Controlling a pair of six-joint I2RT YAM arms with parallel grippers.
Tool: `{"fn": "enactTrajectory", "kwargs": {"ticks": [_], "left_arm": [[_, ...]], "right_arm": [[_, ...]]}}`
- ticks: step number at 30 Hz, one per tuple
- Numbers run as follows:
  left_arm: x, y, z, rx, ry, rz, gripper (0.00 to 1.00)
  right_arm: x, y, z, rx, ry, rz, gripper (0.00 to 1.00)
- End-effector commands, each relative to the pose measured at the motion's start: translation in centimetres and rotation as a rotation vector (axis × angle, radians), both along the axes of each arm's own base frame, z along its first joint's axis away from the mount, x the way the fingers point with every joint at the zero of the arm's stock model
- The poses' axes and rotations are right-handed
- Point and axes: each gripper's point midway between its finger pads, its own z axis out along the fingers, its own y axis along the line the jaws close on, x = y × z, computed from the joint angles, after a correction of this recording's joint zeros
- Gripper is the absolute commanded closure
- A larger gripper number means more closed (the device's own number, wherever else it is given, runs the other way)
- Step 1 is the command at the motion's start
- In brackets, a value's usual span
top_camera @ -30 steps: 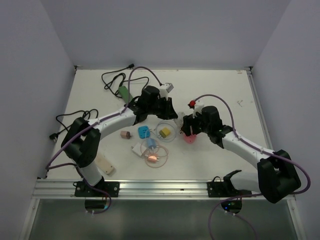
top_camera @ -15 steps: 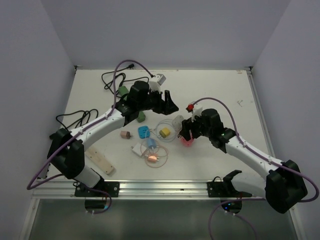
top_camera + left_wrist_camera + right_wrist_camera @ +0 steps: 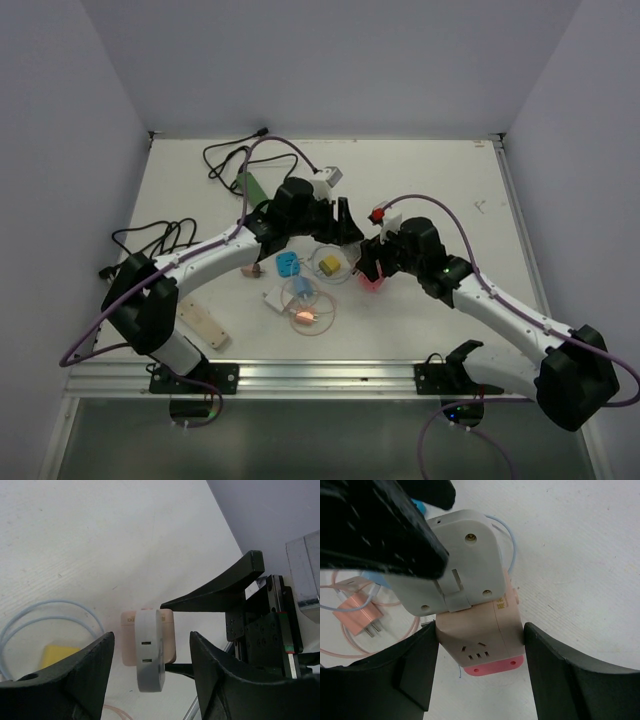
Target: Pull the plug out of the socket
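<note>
The right gripper (image 3: 479, 630) pinches the pink socket (image 3: 487, 647) by its sides, with the grey plug (image 3: 457, 555) seated in it. The left gripper (image 3: 150, 637), jaws spread, straddles that plug without touching it, closer in than half a second ago. Below is a white table (image 3: 440, 170) strewn with chargers (image 3: 288, 264) and cables (image 3: 225, 155), with pale grey walls (image 3: 330, 60) around.

Matt pink plast. socket (image 3: 481, 639), smooth grey plast. plug (image 3: 465, 562), matt wht table (image 3: 75, 540)
</note>
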Motion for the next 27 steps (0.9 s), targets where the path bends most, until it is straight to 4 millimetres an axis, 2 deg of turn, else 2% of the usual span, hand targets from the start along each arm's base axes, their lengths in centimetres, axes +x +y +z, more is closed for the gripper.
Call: {"fn": "enactTrajectory", "kwargs": {"ticks": [1, 7, 10, 11, 13, 14, 17, 18, 20, 22, 27], "left_arm": [[-0.2, -1.7, 0.9, -0.045, -0.011, -0.011, 0.36], [-0.5, -2.1, -0.4, -0.009, 0.006, -0.009, 0.53], [-0.4, -2.0, -0.9, 0.004, 0.006, -0.001, 0.66], [-0.4, -2.0, -0.8, 0.004, 0.002, 0.001, 0.77], [-0.1, -2.0, -0.2, 0.003, -0.022, 0.005, 0.89], [0.1, -1.8, -0.1, 0.011, -0.025, 0.010, 1.00], [0.7, -1.5, 0.7, 0.052, -0.056, 0.020, 1.00], [1.1, -1.5, 1.9, 0.048, -0.079, 0.024, 1.00], [1.7, -1.2, 2.6, 0.062, -0.106, 0.035, 1.00], [2.3, -0.9, 4.2, 0.043, -0.131, 0.042, 1.00], [4.5, 1.5, 7.4, 0.005, -0.174, 0.107, 1.00]], "right_arm": [[1.3, 0.9, 3.7, 0.045, -0.101, -0.007, 1.00], [1.4, 1.0, 4.0, 0.046, -0.105, -0.010, 1.00], [1.3, 1.0, 4.0, 0.041, -0.104, -0.005, 1.00], [1.3, 1.0, 3.8, 0.037, -0.097, -0.004, 1.00], [1.2, 1.0, 3.7, 0.024, -0.090, 0.002, 1.00], [1.0, 1.0, 3.5, 0.017, -0.085, 0.006, 1.00], [0.8, 0.9, 3.1, -0.003, -0.076, 0.012, 1.00], [0.8, 0.8, 3.0, -0.015, -0.076, 0.014, 1.00], [0.5, 0.6, 2.4, -0.041, -0.055, 0.016, 1.00], [0.4, 0.4, 2.0, -0.069, -0.043, 0.012, 1.00], [0.3, 0.4, 1.1, -0.096, -0.017, 0.007, 1.00]]}}
